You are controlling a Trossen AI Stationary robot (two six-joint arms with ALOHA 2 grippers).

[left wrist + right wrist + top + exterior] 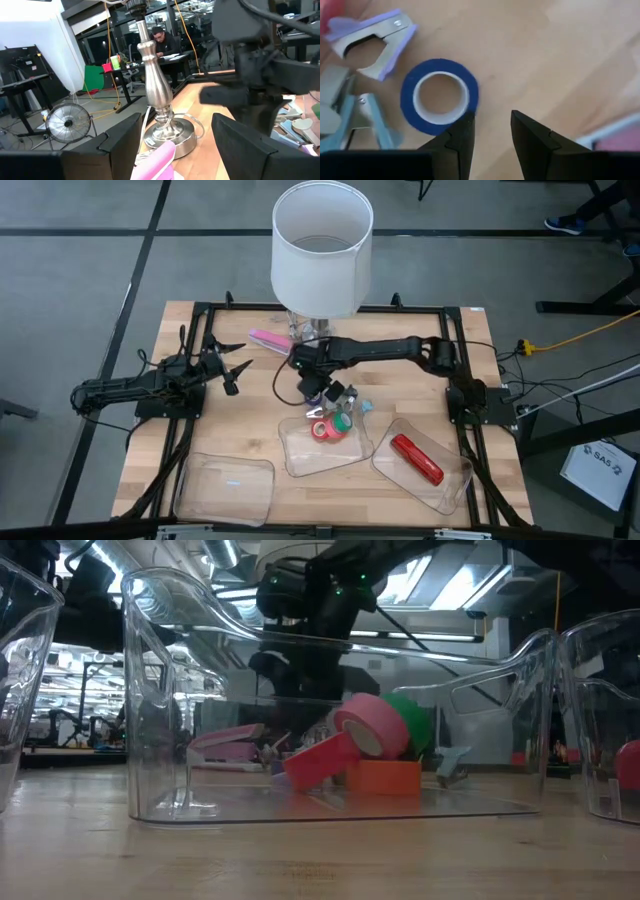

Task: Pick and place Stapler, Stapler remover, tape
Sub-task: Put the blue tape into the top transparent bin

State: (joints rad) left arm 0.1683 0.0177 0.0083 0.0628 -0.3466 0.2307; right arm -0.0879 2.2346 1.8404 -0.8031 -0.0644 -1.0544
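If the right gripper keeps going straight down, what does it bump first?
Probably the blue tape roll: the right gripper has one finger at its rim, the other over bare table. Depth is unclear.

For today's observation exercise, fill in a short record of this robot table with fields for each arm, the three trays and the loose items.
left gripper: open, waiting at the table's left side
right gripper: jaws parted, empty, hovering beside the blue tape roll
middle tray: red, pink, green and orange tape rolls
right tray: red stapler
left tray: nothing visible inside
loose on table: pink stapler, staple removers, lamp
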